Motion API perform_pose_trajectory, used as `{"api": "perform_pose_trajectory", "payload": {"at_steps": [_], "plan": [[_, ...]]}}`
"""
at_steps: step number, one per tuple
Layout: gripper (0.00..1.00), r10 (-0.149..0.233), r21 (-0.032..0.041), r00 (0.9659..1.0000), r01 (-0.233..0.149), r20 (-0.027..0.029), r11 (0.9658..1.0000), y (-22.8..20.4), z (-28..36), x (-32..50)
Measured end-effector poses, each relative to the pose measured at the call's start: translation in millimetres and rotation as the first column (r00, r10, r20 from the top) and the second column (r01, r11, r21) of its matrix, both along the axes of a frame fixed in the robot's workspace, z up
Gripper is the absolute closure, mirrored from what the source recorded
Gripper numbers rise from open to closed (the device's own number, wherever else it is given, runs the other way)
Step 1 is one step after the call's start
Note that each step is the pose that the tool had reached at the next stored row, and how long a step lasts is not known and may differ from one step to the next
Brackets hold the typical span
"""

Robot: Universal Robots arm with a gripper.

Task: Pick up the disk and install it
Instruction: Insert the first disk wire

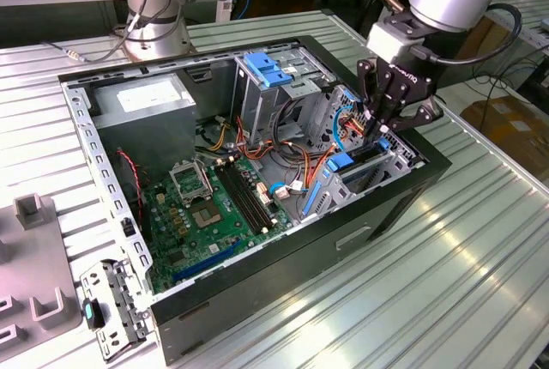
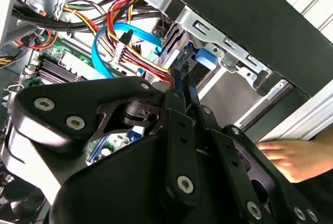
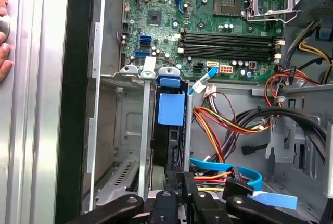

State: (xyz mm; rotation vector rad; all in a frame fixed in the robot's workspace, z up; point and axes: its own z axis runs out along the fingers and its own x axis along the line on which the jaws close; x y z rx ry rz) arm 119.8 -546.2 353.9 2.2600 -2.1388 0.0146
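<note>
Disk going into its bay, tool at the case's far edge

Going from the exterior view's left: a grey fixture block [image 1: 34, 210] and a loose metal bracket [image 1: 111, 309] lie on the ribbed worktop [image 1: 463, 283]; next comes the open computer case [image 1: 283, 292], with the power-supply box [image 1: 146, 103] and green motherboard [image 1: 206, 214] inside. At the exterior view's right end, the tool [image 1: 377, 124] reaches down into the drive bay [image 1: 377, 163]. In the first wrist view the disk [image 3: 170, 110] stands on edge in that bay, blue carrier showing, and the tool's fingers look pinched together on its near edge. I judge the install step is in hand, with the disk partly seated. The next move calls for a straight push along the bay rails, clear of the cables [image 3: 218, 120]. A person's hand [image 2: 291, 156] rests near the case.
</note>
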Motion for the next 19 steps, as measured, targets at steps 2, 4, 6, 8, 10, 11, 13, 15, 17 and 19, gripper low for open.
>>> {"api": "perform_pose_trajectory", "payload": {"at_steps": [2,4,6,8,10,11,13,15,17,19], "plan": [[0.84,0.0,0.0,1.0,0.0,0.0036,1.0,-0.4,0.0,-1.1],[0.84,-0.012,0.0,0.9999,0.012,0.0038,0.9999,-0.6,-0.3,-1.2],[0.84,-0.028,0.0001,0.9996,0.028,0.0038,0.9996,-0.7,-0.6,-1.2],[0.84,-0.028,0.0001,0.9996,0.028,0.0038,0.9996,-1.2,-1.0,-1.2],[0.84,-0.028,0.0001,0.9996,0.028,0.0038,0.9996,-2.4,-1.8,-1.2],[0.84,-0.028,0.0,0.9996,0.028,0.0038,0.9996,-2.6,-2.2,-1.2],[0.84,-0.028,-0.0001,0.9996,0.028,0.0038,0.9996,-2.6,-2.8,-1.2],[0.84,-0.028,0.0001,0.9996,0.028,0.0038,0.9996,-2.8,-3.5,-1.2],[0.84,-0.028,-0.0001,0.9996,0.028,0.0038,0.9996,-3.3,-4.3,-1.2],[0.84,-0.028,-0.0001,0.9996,0.028,0.0038,0.9996,-3.4,-4.9,-1.2]]}}
